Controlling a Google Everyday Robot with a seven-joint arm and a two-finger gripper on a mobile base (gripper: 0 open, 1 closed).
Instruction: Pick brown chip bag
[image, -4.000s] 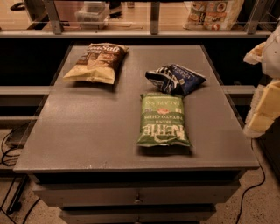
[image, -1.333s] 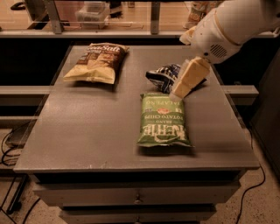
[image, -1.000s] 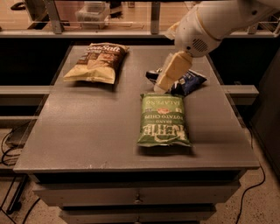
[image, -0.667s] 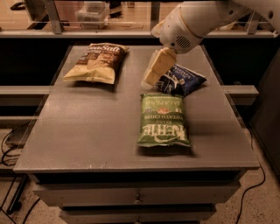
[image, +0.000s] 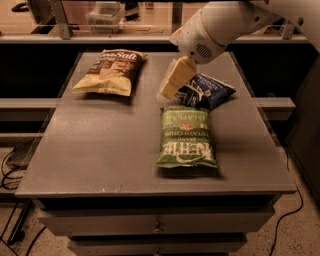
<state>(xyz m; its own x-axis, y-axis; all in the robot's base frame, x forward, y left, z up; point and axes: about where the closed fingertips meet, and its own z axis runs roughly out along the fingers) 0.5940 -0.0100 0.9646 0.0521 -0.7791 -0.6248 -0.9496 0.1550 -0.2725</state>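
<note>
The brown chip bag lies flat at the far left of the grey table. My gripper hangs from the white arm above the table's far middle, to the right of the brown bag and apart from it. It holds nothing and partly covers the left end of the blue bag.
A blue chip bag lies at the far right, just behind a green Kettle chip bag in the right middle. A shelf edge and rail run behind the table. Cables lie on the floor at the left.
The arm has swung in from the right and moved left across the table, from over the blue bag toward the brown bag. The bags have not moved.
</note>
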